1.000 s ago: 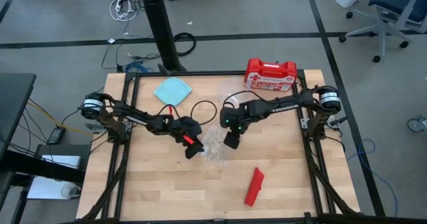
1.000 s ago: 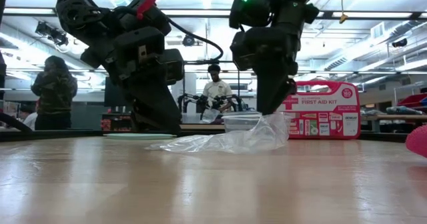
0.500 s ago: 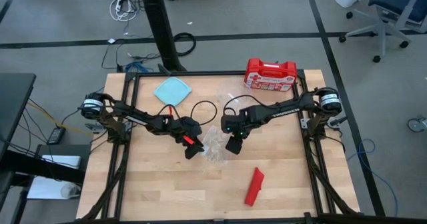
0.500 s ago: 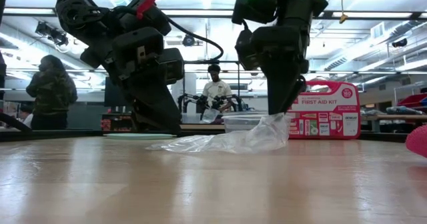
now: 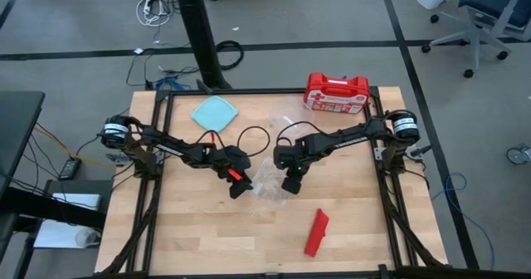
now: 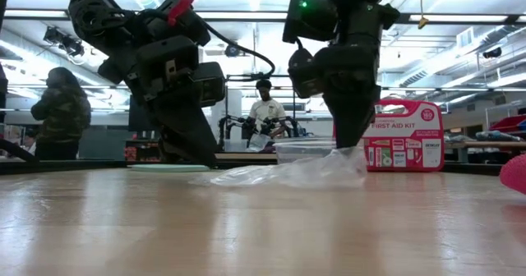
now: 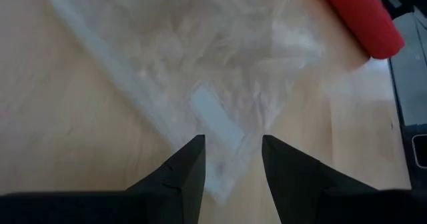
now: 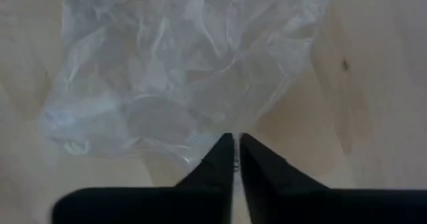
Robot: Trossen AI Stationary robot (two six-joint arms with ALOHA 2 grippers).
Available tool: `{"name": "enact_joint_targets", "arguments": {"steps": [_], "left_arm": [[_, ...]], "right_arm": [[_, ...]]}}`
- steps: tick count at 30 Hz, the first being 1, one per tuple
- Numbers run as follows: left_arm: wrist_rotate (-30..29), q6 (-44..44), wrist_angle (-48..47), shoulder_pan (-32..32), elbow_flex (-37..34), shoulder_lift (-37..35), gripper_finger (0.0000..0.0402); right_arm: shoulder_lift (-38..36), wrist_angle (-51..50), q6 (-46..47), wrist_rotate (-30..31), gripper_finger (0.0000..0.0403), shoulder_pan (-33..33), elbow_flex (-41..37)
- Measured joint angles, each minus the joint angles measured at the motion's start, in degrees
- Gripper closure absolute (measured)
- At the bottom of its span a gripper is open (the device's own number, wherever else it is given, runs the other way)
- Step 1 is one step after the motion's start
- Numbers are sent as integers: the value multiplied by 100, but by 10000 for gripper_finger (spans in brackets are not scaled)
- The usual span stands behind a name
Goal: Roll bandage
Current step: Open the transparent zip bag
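bandage point(image 5: 315, 232) on table, well apart from right gripper point(image 5: 291, 185)

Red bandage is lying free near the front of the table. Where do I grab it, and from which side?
Judging from above, take the bandage at its middle, jaws across the narrow width, coming straight down. It lies flat, long and slim, slightly angled, with bare table around it.

light wood table point(image 5: 191, 237) carries: clear plastic bag point(image 5: 267, 179) at centre, red bandage point(image 5: 316, 232) near-right of it and well apart, red first-aid case point(image 5: 335, 93) at far right edge, pale teal cloth point(image 5: 215, 112) far left of centre.
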Motion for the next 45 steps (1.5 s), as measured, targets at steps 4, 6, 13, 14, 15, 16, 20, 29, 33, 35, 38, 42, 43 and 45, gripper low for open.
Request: {"name": "enact_joint_targets", "arguments": {"steps": [4,6,13,14,15,16,20,29,33,35,38,42,43,45], "left_arm": [[-70,143,160,0,-1,0,249],[-117,178,314,1,-1,0,249],[-149,155,1152,181,-4,-123,249],[-151,155,1301,218,-2,-235,249],[-147,156,1385,262,-2,-366,249],[-146,162,1492,314,-1,-484,249],[-230,167,1548,489,2,-1028,249],[-335,173,1497,863,2,-1931,249],[-373,422,1178,978,2,-2234,249],[-374,668,862,1028,3,-2391,249],[-381,803,711,1065,4,-2529,249],[-371,877,656,1069,2,-2573,249],[-317,915,652,1069,2,-2573,249],[-134,942,627,1069,2,-2573,249]], "right_arm": [[0,-38,-96,-21,396,3,0],[-20,-57,-155,75,400,2,0],[-581,-102,-340,1249,401,196,0],[-703,-91,-358,1433,401,226,0],[-829,-87,-367,1633,401,261,0],[-954,-99,-364,1868,401,305,0],[-1444,-92,-367,2745,402,537,1],[-1879,-28,-579,4066,402,1056,2],[-1947,-120,-581,4258,402,1228,2],[-2036,-120,-575,4284,403,1292,2],[-2213,-122,-577,4292,403,1385,2],[-2529,-116,-621,4305,403,1463,2],[-2603,-105,-621,4306,403,1474,2],[-2748,-78,-625,4337,403,1509,2]]}}
